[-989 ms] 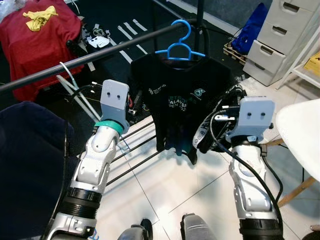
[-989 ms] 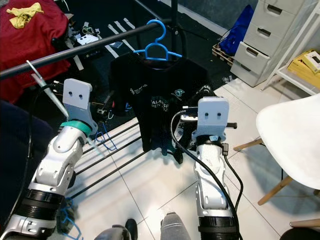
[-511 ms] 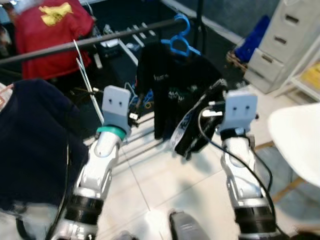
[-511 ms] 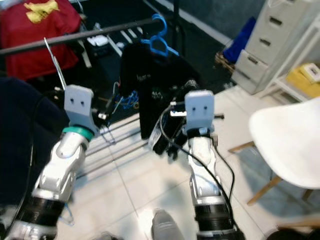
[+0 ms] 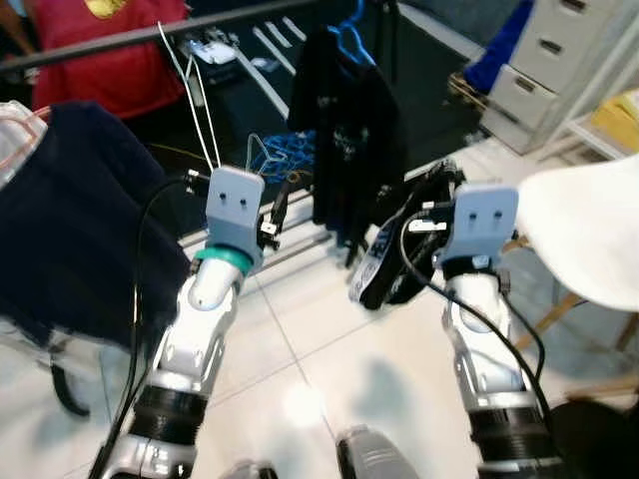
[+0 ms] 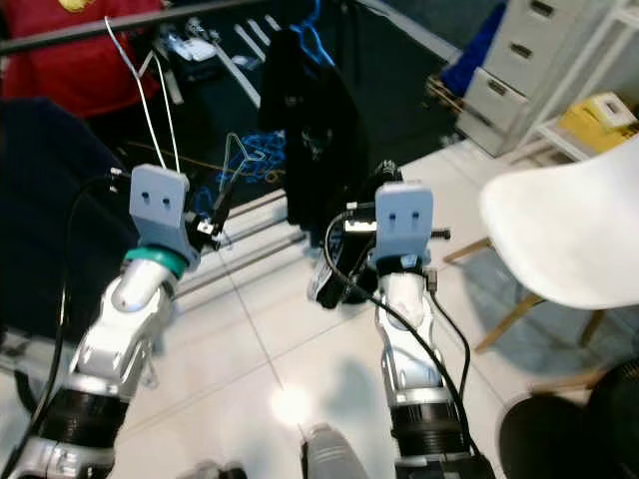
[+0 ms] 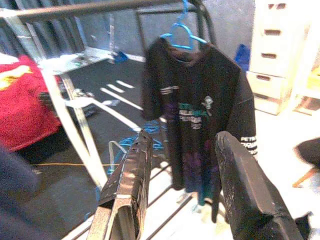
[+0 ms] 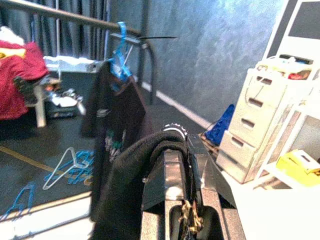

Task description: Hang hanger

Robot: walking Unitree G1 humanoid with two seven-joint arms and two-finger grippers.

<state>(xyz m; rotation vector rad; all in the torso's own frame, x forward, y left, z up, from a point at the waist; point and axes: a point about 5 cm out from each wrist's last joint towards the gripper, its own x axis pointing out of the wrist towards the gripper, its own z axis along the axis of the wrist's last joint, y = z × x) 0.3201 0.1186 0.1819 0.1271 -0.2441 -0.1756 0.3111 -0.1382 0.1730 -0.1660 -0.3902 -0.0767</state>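
The left gripper has its jaws spread wide on nothing. The right gripper is clamped on a dark garment draped over it. The blue hanger with a black shirt hangs on the rail.

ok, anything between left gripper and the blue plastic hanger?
Nothing visible. The open left gripper faces the blue plastic hanger, which carries a black T-shirt on the dark metal rail; the gap between is bare. The right gripper, shut on a black cloth, is off to the side.
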